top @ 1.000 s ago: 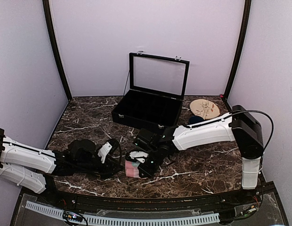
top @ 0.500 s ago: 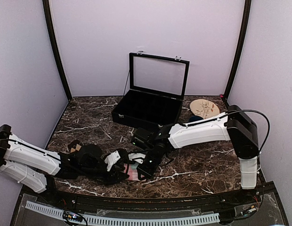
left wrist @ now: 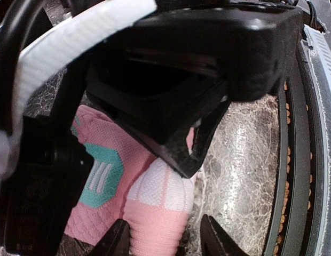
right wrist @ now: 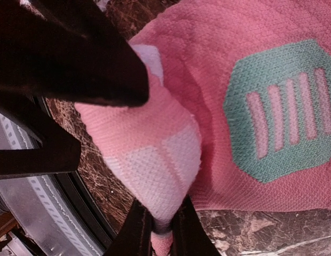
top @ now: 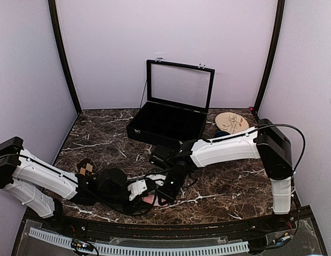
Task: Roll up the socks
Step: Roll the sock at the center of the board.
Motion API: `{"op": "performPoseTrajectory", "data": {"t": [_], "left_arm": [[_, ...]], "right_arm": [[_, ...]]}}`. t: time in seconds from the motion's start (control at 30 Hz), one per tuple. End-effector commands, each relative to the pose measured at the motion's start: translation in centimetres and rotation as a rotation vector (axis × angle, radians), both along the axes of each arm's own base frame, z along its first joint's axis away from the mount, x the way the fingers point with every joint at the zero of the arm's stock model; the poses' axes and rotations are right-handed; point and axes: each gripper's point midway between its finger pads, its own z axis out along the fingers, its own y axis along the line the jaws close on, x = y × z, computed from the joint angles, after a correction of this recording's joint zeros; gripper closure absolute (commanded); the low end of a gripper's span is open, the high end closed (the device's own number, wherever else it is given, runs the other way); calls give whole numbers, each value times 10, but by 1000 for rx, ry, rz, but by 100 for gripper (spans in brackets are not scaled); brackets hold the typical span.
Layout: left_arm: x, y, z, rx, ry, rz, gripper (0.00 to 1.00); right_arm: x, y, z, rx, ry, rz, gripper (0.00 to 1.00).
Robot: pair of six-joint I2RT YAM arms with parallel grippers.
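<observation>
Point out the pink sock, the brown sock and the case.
pink sock (right wrist: 285,112): right wrist view, teal patch.
brown sock (top: 86,167): top view, argyle part.
case (top: 160,137): top view, front wall.

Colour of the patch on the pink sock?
Teal, with lighter bars; the patch shows best in the right wrist view.

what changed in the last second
The left gripper slid right to the pink sock, open jaws now straddling its white toe, uncovering the brown argyle sock. The right gripper stayed shut on the pink sock; the black case stayed put.
</observation>
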Motion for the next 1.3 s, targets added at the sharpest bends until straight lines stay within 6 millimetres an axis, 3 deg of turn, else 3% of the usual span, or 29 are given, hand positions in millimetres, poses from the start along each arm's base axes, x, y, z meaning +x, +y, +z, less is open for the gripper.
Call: {"op": "performPoseTrajectory", "data": {"t": [0.0, 0.5, 0.97, 1.27], "left_arm": [[7, -4, 7, 19, -92, -13, 53], [-2, -8, -14, 98, -99, -89, 56], [-3, -2, -31, 148, -42, -50, 88], [-2, 6, -29, 104, 66, 29, 95]], "right_arm": [[-1, 4, 0, 14, 19, 22, 94], [-3, 3, 2, 26, 43, 44, 96], [3, 2, 4, 49, 64, 22, 95], [11, -6, 15, 104, 55, -40, 73]]}}
